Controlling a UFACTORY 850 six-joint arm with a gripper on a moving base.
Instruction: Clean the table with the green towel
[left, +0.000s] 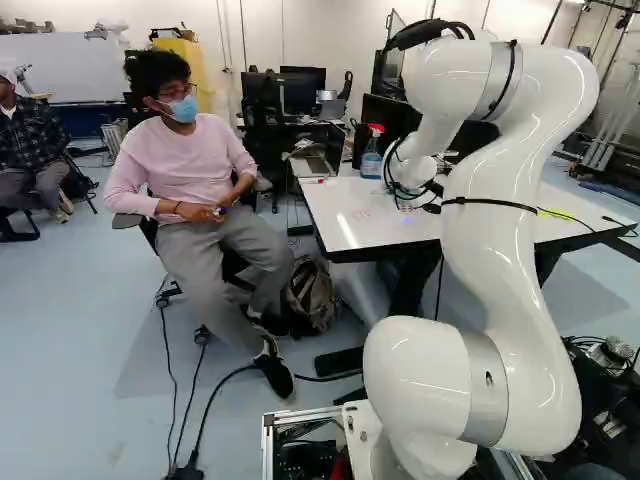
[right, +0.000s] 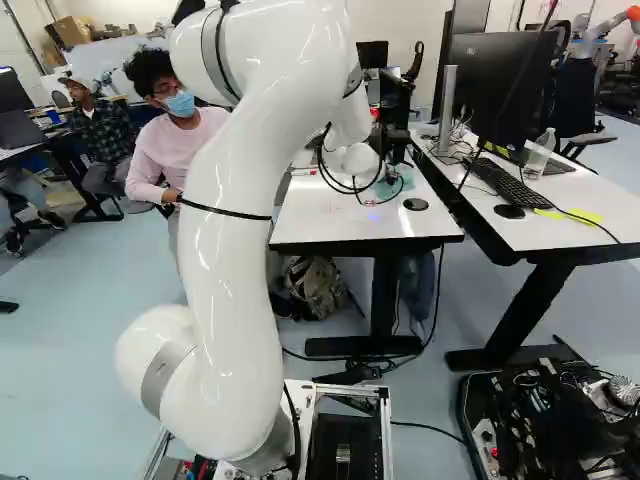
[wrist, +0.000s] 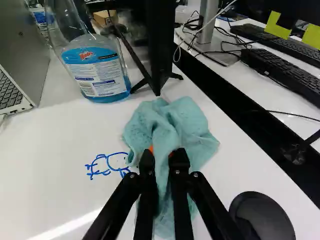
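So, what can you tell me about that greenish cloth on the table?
The cloth is blue-green, soft-looking fabric, crumpled rather than laid flat. The gripper pinches a fold of it between two fingers, and the rest spreads loosely on the white tabletop. It lies right beside a blue drawing, near the spray bottle. Its underside is hidden.

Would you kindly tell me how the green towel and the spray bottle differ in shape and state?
The towel is crumpled and opaque, while the bottle stands upright and is see-through. The towel is pinched in the gripper; the bottle stands free of it. Both rest on the white table.
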